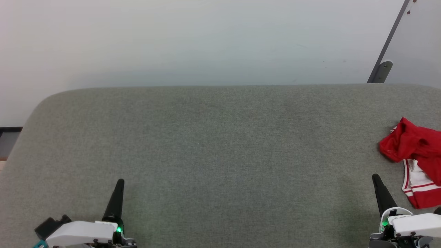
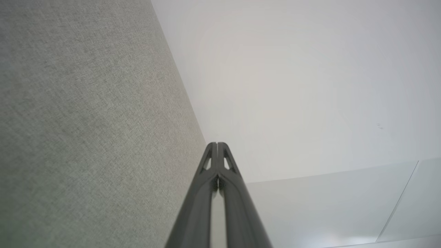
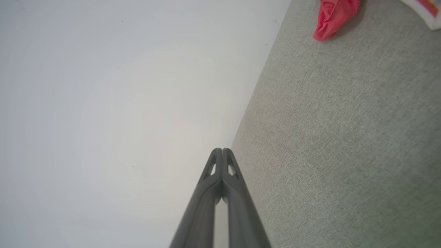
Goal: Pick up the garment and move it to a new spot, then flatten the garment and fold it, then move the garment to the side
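Note:
The garment [image 1: 415, 151], a red shirt with a white, red-striped sleeve, lies crumpled at the right edge of the grey fabric table [image 1: 220, 144], partly cut off by the head view's border. A red fold of the garment [image 3: 334, 17] shows at the top of the right wrist view. My right gripper [image 1: 376, 177] is shut and empty, low at the right, a short way in front and left of the garment. My left gripper [image 1: 120, 181] is shut and empty at the lower left, far from the garment. Each wrist view shows its own fingertips pressed together: left gripper [image 2: 217, 144], right gripper [image 3: 222, 150].
The grey table has a rounded far-left corner [image 1: 51, 100] and a straight far edge against a pale wall [image 1: 206, 41]. A grey slanted post with a foot [image 1: 380, 70] stands beyond the far right edge.

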Available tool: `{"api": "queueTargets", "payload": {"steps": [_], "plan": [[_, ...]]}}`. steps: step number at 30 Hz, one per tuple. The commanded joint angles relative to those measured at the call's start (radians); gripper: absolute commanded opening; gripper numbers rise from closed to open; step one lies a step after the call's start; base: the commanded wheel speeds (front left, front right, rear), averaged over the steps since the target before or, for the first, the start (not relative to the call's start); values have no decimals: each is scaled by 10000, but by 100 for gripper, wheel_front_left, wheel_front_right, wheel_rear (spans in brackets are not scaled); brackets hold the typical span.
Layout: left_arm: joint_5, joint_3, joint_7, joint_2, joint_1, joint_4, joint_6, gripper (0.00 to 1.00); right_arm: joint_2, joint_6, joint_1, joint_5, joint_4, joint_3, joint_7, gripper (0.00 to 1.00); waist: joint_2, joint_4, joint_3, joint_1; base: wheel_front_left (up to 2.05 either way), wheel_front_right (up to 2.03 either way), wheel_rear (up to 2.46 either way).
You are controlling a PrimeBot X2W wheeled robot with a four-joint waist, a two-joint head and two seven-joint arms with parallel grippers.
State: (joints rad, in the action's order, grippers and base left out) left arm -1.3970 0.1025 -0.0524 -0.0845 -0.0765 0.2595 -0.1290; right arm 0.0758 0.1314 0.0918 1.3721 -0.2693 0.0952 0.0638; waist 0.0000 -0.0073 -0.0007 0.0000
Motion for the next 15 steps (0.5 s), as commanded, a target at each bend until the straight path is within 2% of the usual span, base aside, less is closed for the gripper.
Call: {"api": "queueTargets", "payload": {"steps": [1, 15], "plan": [[-182, 43, -34, 10, -128, -84, -23, 0, -27, -10, 140, 171, 100, 60, 59, 0, 0, 2, 1, 0, 0, 0, 0], [-1091, 88, -315, 172, -242, -113, -27, 0, -133, -11, 184, 1198, 179, 129, 265, 0, 0, 32, 16, 0, 0, 0, 0]]}}
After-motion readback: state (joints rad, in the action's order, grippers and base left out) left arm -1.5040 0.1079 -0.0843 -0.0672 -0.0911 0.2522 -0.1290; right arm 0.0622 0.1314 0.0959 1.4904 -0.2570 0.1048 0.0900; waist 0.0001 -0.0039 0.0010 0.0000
